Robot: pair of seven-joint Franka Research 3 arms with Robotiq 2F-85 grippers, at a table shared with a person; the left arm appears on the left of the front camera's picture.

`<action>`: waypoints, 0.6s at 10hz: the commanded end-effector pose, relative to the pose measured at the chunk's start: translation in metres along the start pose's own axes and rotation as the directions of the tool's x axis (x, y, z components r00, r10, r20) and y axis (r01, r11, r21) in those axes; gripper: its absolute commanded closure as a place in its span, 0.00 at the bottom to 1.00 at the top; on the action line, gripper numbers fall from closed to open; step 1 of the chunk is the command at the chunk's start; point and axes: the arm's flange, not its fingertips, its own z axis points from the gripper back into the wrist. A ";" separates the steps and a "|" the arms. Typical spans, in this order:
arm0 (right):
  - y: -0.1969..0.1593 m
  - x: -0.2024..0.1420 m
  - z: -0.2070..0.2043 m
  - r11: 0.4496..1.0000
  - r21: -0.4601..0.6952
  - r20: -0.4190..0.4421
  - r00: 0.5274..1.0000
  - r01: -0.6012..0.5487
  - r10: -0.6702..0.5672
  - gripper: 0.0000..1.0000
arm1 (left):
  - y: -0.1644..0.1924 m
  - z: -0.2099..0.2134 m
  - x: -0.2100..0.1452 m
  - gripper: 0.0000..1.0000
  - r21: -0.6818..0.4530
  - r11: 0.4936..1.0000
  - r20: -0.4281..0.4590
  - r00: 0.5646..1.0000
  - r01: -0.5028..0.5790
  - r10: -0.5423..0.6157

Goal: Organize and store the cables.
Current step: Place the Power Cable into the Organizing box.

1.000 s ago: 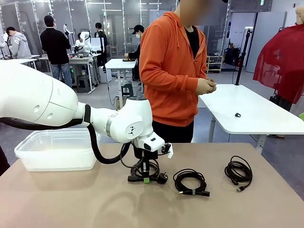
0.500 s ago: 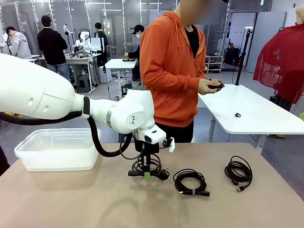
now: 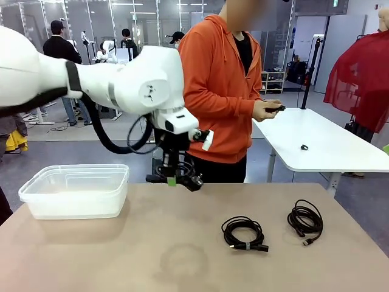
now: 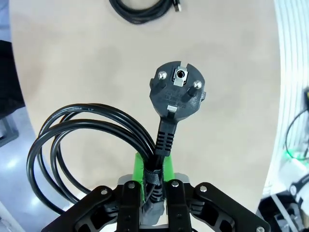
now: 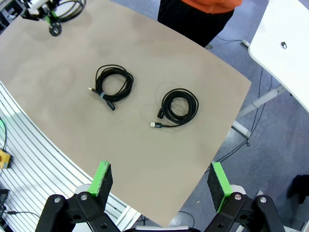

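Note:
My left gripper hangs well above the table, shut on a coiled black cable at its black tie. In the left wrist view the gripper pinches that bundle, with the loops to the left and the round plug pointing away. Two more coiled cables lie on the table's right half, one in the middle and one further right. High above the table's edge, my right gripper stands open over both cables.
A clear plastic bin stands on the table's left side. A person in an orange hoodie stands at the far edge, hands holding a small black object. A white table stands behind on the right.
My left gripper has lifted the cable with the round plug off the table and carried it up and slightly left. The other two cables have not moved.

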 end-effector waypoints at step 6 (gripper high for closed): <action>-0.001 -0.001 0.000 1.000 -0.001 -0.002 1.000 -0.002 0.002 0.00 | -0.076 0.055 -0.214 0.93 0.036 0.999 -0.055 0.998 -0.025 0.027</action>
